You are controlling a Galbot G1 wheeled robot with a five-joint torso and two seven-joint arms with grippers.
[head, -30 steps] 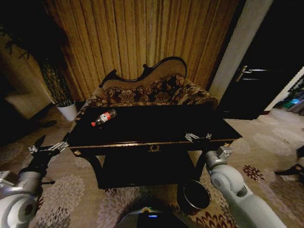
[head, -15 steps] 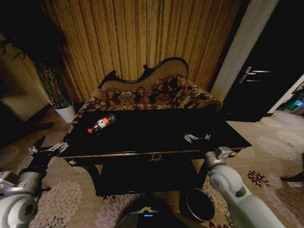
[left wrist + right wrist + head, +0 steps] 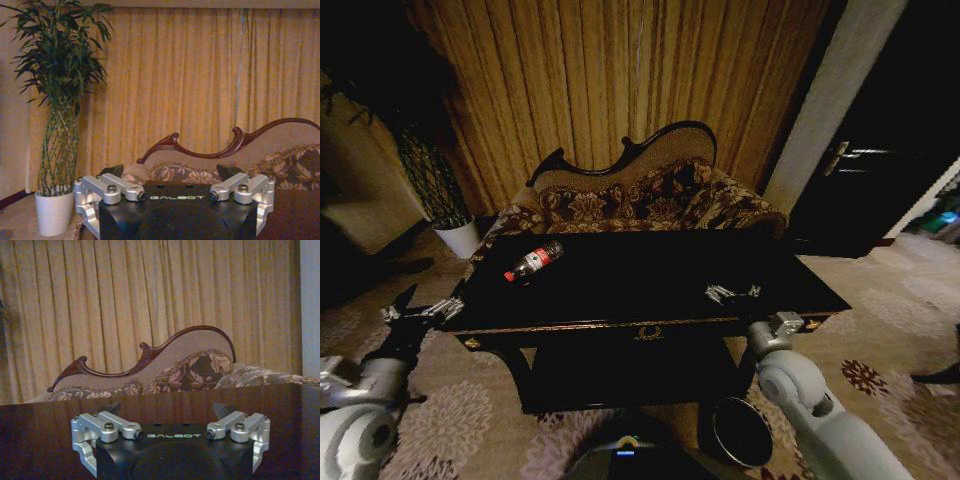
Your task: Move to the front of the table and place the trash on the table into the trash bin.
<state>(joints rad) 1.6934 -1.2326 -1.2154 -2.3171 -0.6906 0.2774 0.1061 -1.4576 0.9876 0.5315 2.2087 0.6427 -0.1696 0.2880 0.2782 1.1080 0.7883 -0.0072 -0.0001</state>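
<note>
Both pincers stay released, the right pincer (image 3: 734, 293) having crept slightly left over the table (image 3: 620, 275).

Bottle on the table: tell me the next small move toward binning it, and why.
Probably reach the left hand toward the bottle. The bottle lies on its side near the table's left rear, the left hand hangs open off the table's left front corner, and the right hand, also open and empty, sits over the right front edge, farther from it. The trash bin stands on the floor at front right.
</note>
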